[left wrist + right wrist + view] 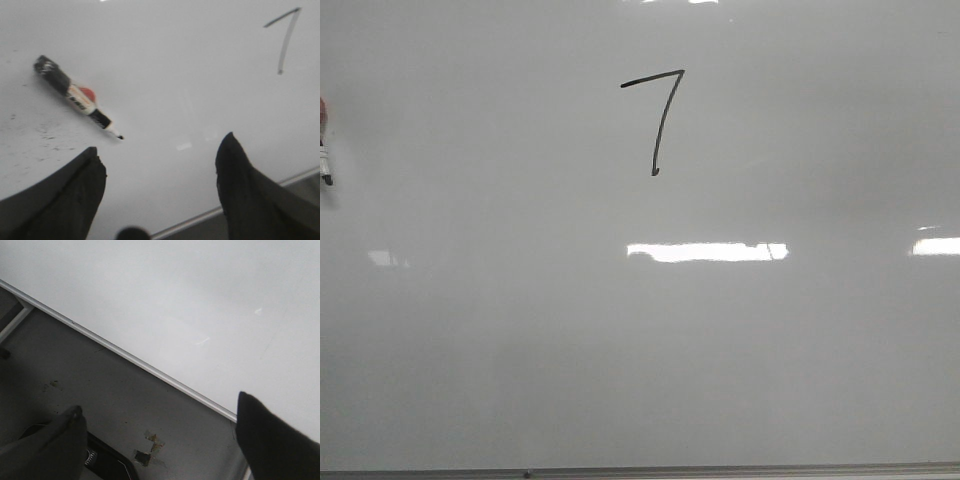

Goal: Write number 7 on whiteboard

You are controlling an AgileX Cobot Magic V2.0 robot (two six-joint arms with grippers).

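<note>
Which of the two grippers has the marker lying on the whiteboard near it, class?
The left gripper: its wrist view shows the black-and-white marker lying on the glossy white whiteboard beyond its open fingers. The right gripper sees only bare board and grey floor.

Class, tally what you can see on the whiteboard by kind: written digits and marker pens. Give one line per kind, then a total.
Written digits: 1, the number 7
Marker pens: 1, the marker lying on the whiteboard
Total: 2
</note>
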